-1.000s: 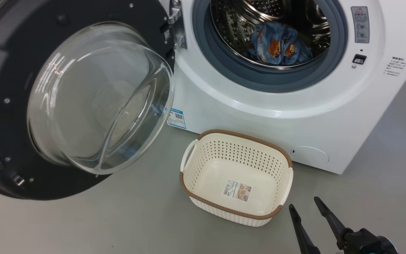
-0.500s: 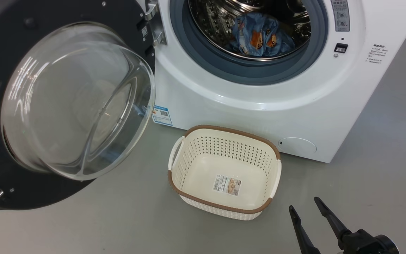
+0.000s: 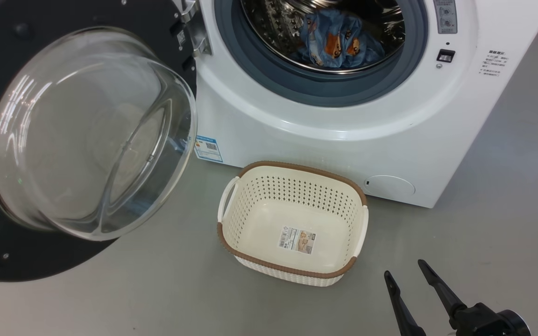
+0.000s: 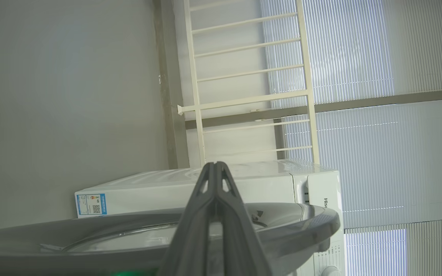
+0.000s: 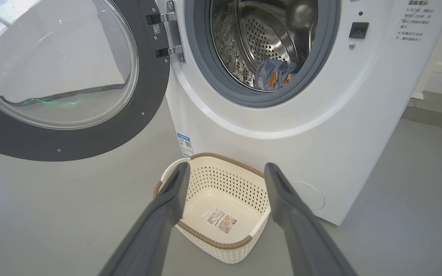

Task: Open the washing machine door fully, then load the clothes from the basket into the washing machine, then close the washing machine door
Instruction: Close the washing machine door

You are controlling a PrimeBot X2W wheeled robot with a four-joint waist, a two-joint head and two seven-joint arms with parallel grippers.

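The washing machine [image 3: 343, 140] [image 5: 320, 115] stands with its door [image 3: 87, 135] [image 5: 60, 76] swung wide to the left on its hinge. The blue clothes [image 3: 334, 42] [image 5: 274, 74] with orange figures lie inside the steel drum. On the floor in front sits the basket [image 3: 292, 224] [image 5: 221, 214], with nothing in it but a label sticker. My right gripper [image 3: 404, 275] [image 5: 225, 180] hovers open just right of the basket, nothing between its fingers. My left gripper [image 4: 215, 168] is shut and empty, just past the outer face of the door [image 4: 282, 226], with the machine's side [image 4: 167, 191] beyond.
Grey floor [image 3: 507, 210] spreads to the right of the machine and in front of the basket. The open door overhangs the floor at the left. In the left wrist view a white railing [image 4: 244, 76] and window blinds [image 4: 378, 57] stand behind the machine.
The head camera has shifted, so machine, door and basket sit further left and up in view. My right gripper holds the same place, still open. My left gripper has moved and turned.
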